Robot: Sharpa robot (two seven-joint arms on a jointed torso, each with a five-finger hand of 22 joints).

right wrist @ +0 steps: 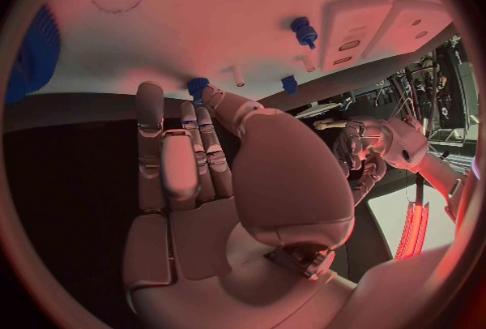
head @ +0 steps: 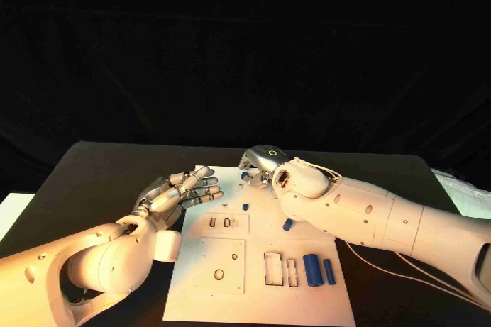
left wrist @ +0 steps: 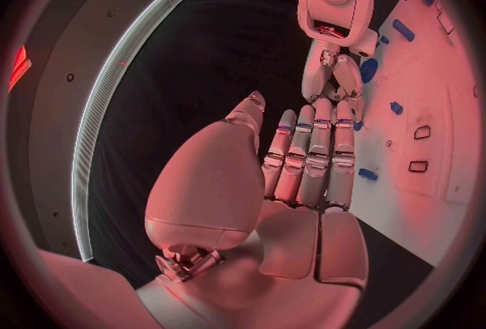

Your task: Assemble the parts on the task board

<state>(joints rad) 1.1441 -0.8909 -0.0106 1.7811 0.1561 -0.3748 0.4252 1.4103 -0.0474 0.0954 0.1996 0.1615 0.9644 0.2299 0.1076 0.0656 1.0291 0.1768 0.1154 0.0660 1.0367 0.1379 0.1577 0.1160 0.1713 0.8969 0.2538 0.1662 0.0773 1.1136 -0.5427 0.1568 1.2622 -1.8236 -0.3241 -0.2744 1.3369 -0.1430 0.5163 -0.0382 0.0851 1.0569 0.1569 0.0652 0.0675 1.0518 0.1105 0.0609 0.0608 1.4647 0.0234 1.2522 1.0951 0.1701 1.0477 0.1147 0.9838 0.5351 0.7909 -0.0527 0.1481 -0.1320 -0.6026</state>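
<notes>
A white board (head: 225, 277) lies mid-table, with bare black table (head: 102, 171) on both sides. The left hand (head: 184, 192) hovers at the board's left edge, fingers straight, holding nothing. The right hand (head: 264, 167) reaches over the far edge, fingers beside a small blue part (right wrist: 197, 87). Two blue bars (head: 319, 270) lie near the front right.

left hand (left wrist: 304, 167) fingers straight, task board (left wrist: 425, 102) beside
</notes>
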